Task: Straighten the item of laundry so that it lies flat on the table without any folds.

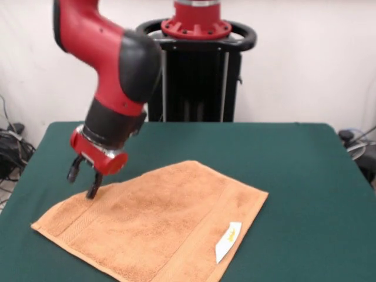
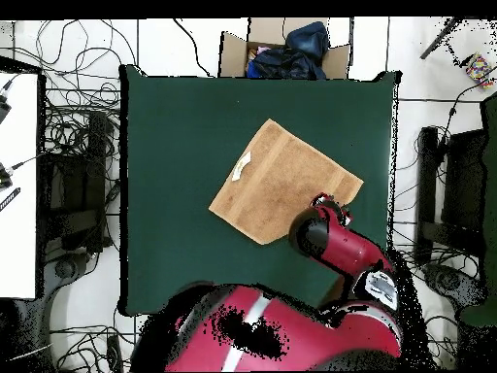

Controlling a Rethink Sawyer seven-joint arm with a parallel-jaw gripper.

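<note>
Fingers (image 1: 84, 180) apart at towel (image 1: 158, 223) edge; white tag (image 1: 228, 241) print unreadable; towel on table (image 1: 294, 164) with one corner folded under.

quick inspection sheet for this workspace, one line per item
surface: dark green table, bare around the towel
job's things: orange-tan towel with one corner folded under, set at an angle to the table edges, white tag on top at one end
clutter: nothing seen on the table
grippers: gripper open, at the towel's edge near one corner
cables: tangled cables on the floor beside the table
surroundings: cardboard box holding dark cloth beyond the table; black pedestal
</note>
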